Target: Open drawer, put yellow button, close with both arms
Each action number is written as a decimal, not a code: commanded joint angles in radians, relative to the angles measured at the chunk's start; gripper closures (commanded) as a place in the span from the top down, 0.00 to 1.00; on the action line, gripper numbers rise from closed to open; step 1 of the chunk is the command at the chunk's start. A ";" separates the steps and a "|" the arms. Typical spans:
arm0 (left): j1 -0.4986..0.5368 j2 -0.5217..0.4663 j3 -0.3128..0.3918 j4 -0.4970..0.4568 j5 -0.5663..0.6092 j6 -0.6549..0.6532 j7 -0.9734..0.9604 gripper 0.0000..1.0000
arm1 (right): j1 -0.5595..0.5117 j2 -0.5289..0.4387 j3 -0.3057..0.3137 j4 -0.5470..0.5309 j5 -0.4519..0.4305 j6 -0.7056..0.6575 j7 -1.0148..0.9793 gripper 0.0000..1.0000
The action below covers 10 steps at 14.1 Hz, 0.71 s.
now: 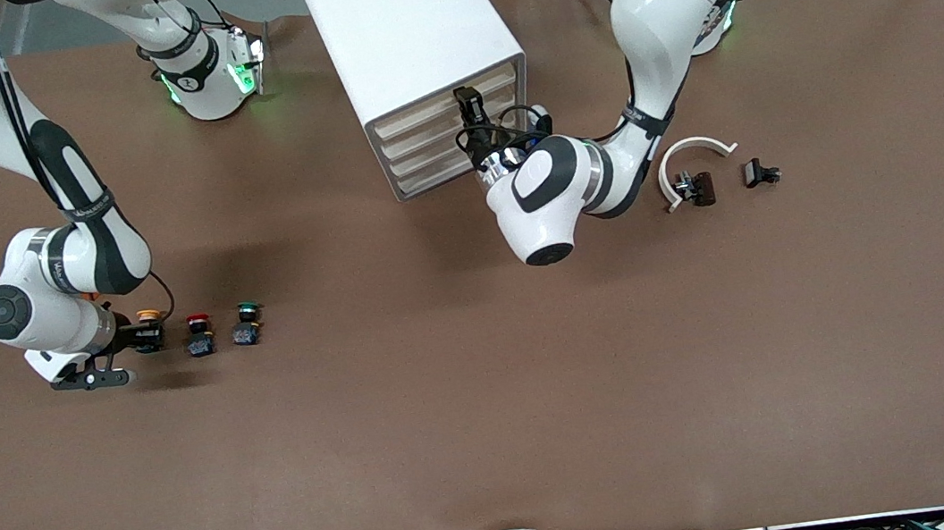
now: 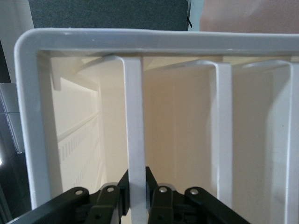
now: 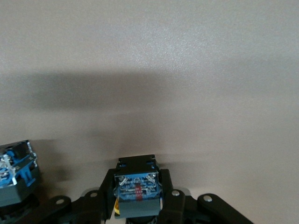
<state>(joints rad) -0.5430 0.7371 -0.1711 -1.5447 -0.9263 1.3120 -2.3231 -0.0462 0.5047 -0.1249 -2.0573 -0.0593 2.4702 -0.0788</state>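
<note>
Right gripper (image 1: 141,338): low at the right arm's end of the table, fingers clenched on the yellow button (image 3: 136,188).
Yellow button: orange-yellow cap, blue block base, beside the red-capped button (image 1: 199,334); the drawer lies farther from the camera, toward the table's middle.
Left gripper (image 2: 137,200): at the cabinet (image 1: 407,30) front, clamped on the white handle (image 2: 134,135) of the drawer (image 1: 451,95).
Drawer: uppermost, cream-fronted, apparently not yet pulled out.

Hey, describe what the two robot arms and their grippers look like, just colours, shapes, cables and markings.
Both arms are glossy white rounded shells with black joint bands carrying small white lettering. Green lights glow at the bases. Thin black cables run along the right arm and loop by the left arm's wrist. The left gripper and right gripper are matte black, with angular linkages and silver screw heads.
</note>
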 commanded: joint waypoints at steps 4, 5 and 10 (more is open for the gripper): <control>0.008 0.021 0.067 0.034 -0.011 0.030 -0.013 0.00 | -0.011 -0.034 0.021 -0.006 -0.013 -0.008 -0.019 0.22; 0.008 0.021 0.085 0.035 -0.011 0.033 -0.012 0.00 | -0.004 -0.052 0.021 -0.001 -0.013 -0.031 -0.019 0.22; 0.011 0.021 0.191 0.080 -0.011 0.035 -0.006 0.00 | 0.051 -0.201 0.021 0.075 -0.013 -0.337 -0.007 0.22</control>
<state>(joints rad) -0.5257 0.7393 -0.0438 -1.4866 -0.9411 1.2943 -2.3353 -0.0180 0.3893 -0.1065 -1.9977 -0.0593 2.2474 -0.0903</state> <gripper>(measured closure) 0.894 0.586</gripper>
